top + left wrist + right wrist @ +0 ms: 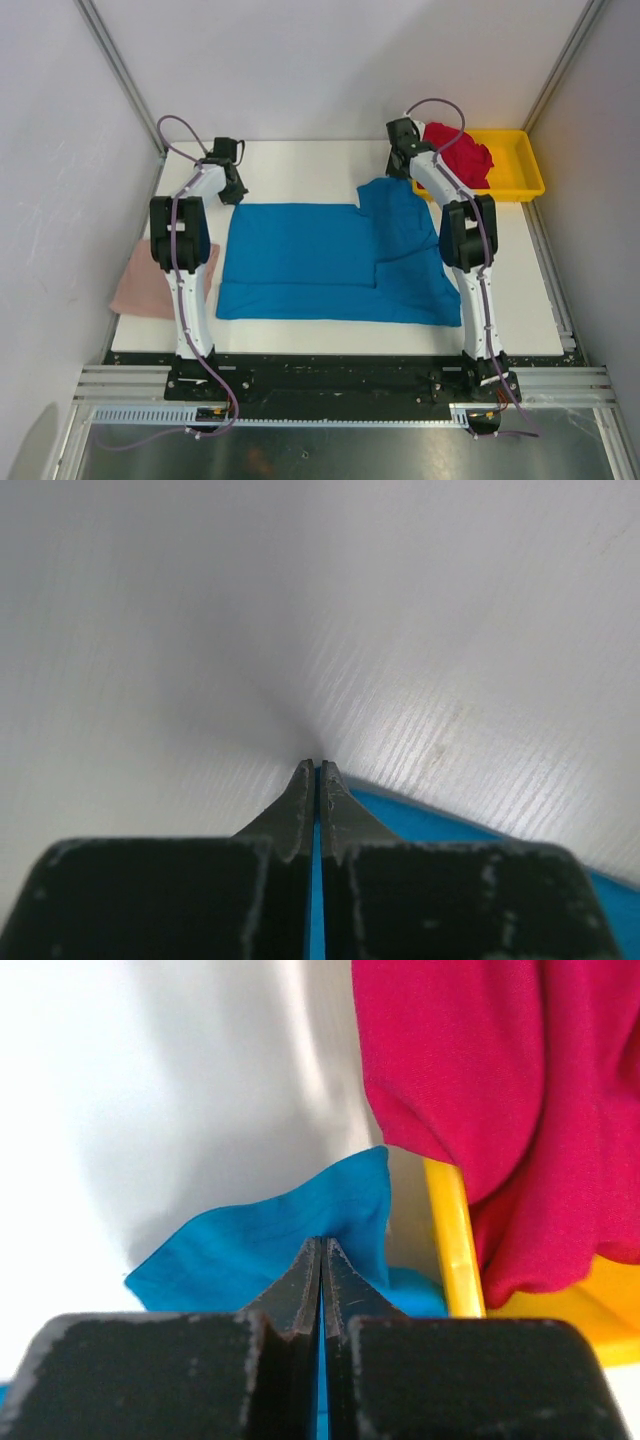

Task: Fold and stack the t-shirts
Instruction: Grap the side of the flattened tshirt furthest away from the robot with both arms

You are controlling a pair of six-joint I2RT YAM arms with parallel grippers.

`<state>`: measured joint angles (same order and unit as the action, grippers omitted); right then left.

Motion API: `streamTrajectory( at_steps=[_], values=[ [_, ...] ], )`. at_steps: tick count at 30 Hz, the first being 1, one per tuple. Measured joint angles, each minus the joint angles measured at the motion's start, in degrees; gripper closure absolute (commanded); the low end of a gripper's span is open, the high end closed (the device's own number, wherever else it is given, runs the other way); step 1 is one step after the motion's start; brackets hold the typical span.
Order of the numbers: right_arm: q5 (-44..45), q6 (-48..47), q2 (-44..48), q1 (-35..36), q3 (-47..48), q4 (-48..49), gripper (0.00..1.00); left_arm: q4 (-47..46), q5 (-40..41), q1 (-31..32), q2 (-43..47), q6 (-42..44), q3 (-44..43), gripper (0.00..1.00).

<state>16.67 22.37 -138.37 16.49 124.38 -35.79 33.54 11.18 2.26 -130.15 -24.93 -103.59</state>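
The bright blue t-shirt (320, 260) lies spread flat across the middle of the white table, its right part folded over. My left gripper (236, 192) is at its far left corner, shut on the cloth; a thin blue strip shows between the jaws in the left wrist view (317, 765). My right gripper (398, 170) is at the far right corner, shut on a raised blue flap (270, 1235). The dusty pink t-shirt (165, 280) lies folded at the table's left edge. The crimson red t-shirt (458, 150) is bunched in the yellow tray and also shows in the right wrist view (480, 1080).
The shallow yellow tray (525, 160) stands at the far right corner, its rim (455, 1230) just right of my right fingers. Grey walls and metal rails enclose the table on three sides. Bare white table (300, 165) lies beyond the blue shirt.
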Motion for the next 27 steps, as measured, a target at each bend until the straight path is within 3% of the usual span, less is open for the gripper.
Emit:
streamTrajectory(
  at_steps=[9,27],
  values=[
    [0.5,0.1,8.5,-0.3,-7.7,2.3,1.00,-1.6,-0.9,0.0,4.7,0.4,3.5,1.00],
    [-1.5,5.8,32.7,-0.3,-36.8,7.0,1.00,-5.0,-0.9,0.0,19.3,0.4,20.6,1.00]
  ],
)
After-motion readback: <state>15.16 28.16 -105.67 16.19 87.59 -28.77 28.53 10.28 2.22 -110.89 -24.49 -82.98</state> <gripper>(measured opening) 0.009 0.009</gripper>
